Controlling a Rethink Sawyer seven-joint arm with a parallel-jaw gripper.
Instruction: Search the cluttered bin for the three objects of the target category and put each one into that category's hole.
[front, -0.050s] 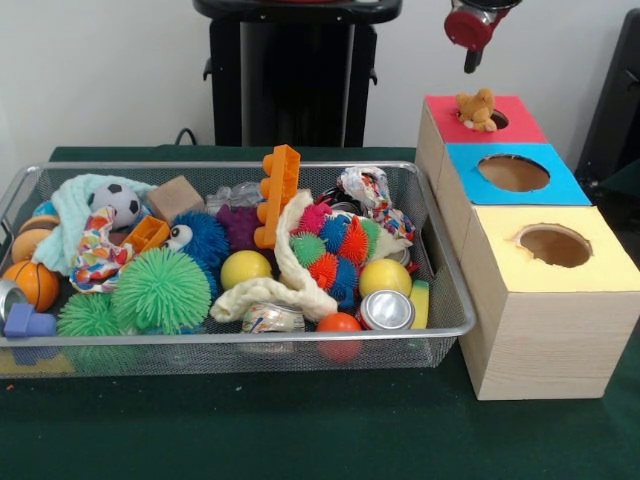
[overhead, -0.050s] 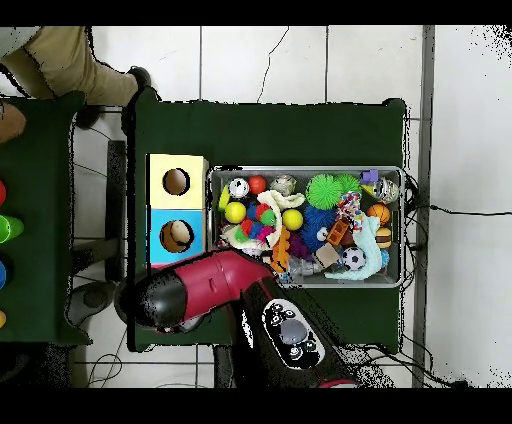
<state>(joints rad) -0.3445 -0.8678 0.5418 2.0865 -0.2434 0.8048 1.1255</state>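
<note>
A: From the front, what showed?
B: A plush toy (front, -0.050s: 477, 108) sat half in the red box's hole (front, -0.050s: 487, 119). My hand (front, -0.050s: 472, 62) hung above it; whether clenched I couldn't tell.
A: And overhead?
B: My arm (overhead, -0.050s: 200, 288) hid that box. I judged a straight downward nudge best.

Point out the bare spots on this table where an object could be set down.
The green table is bare in front of the mesh bin and the yellow box. In the overhead view, a strip beyond the bin is also bare. The bin itself is packed.
</note>
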